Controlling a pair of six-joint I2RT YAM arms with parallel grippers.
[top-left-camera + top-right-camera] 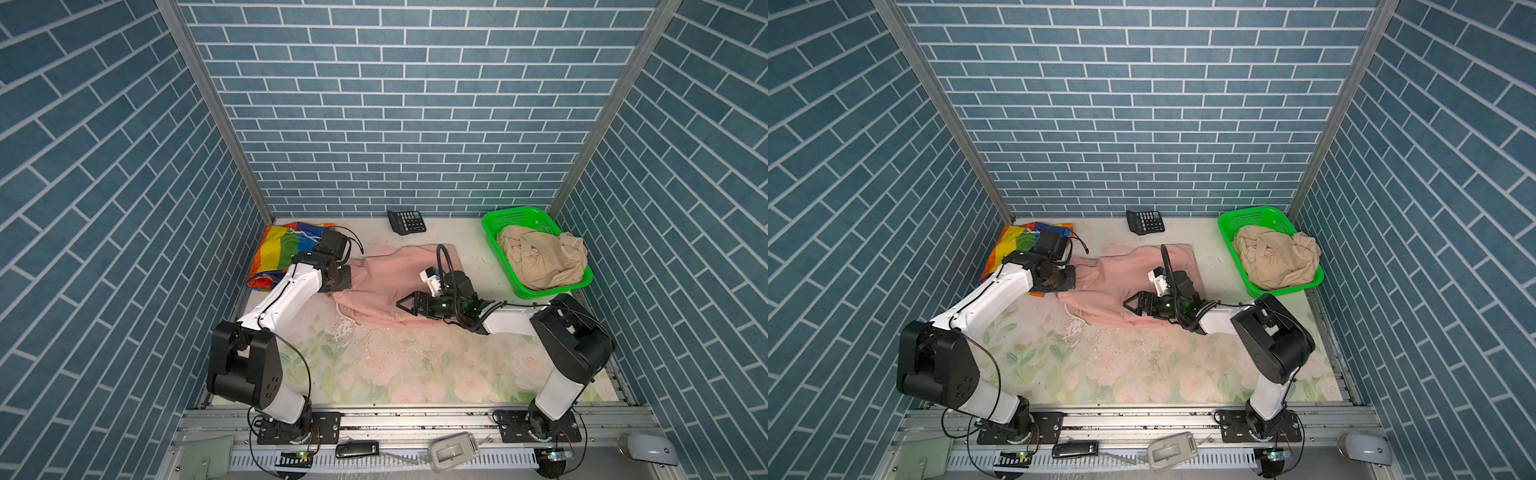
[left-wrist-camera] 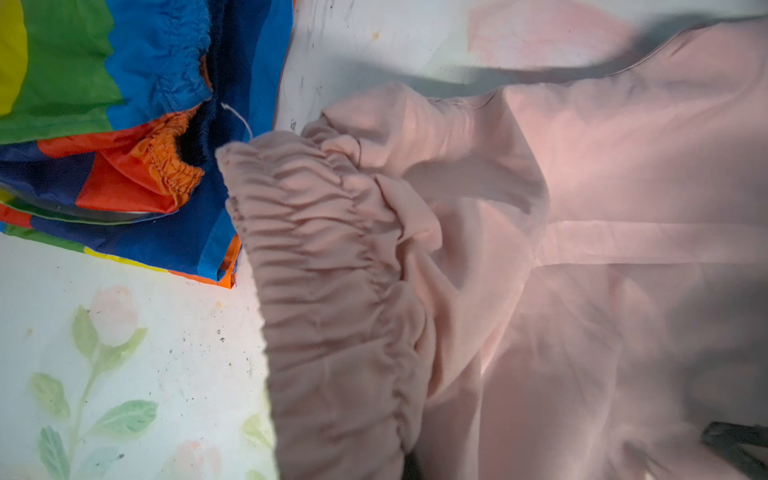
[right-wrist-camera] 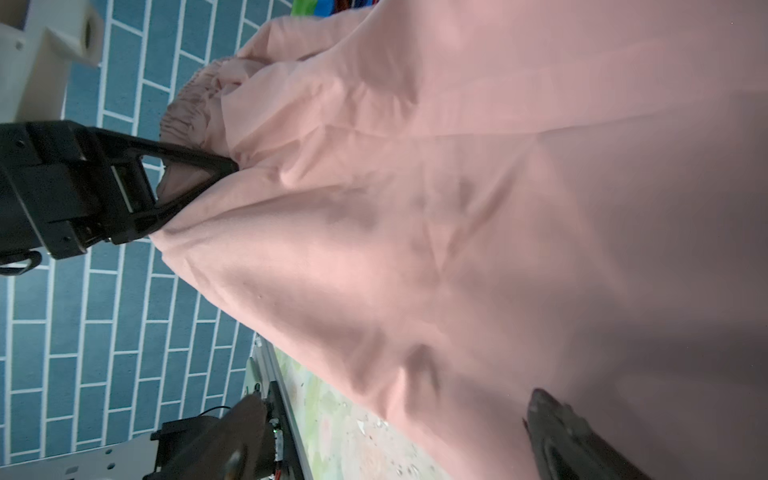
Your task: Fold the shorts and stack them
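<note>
Pink shorts (image 2: 540, 249), waistband bunched, beside rainbow shorts (image 2: 124, 104); floral mat (image 2: 124, 353) underneath.

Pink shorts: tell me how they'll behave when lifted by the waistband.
Probably floppy: the pink shorts lie creased and slumped in soft folds. Likely light, since the cloth looks thin. The gathered waistband may stretch, and the loose drawstring may dangle.

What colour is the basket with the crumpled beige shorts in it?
The basket is bright green plastic mesh. It shows best in a top view.

The left arm (image 1: 286, 299) and right arm (image 1: 513, 322) have white shells, bulky black joints and black cables (image 1: 308, 374); the left gripper (image 3: 230, 168) is black, triangular-framed.
</note>
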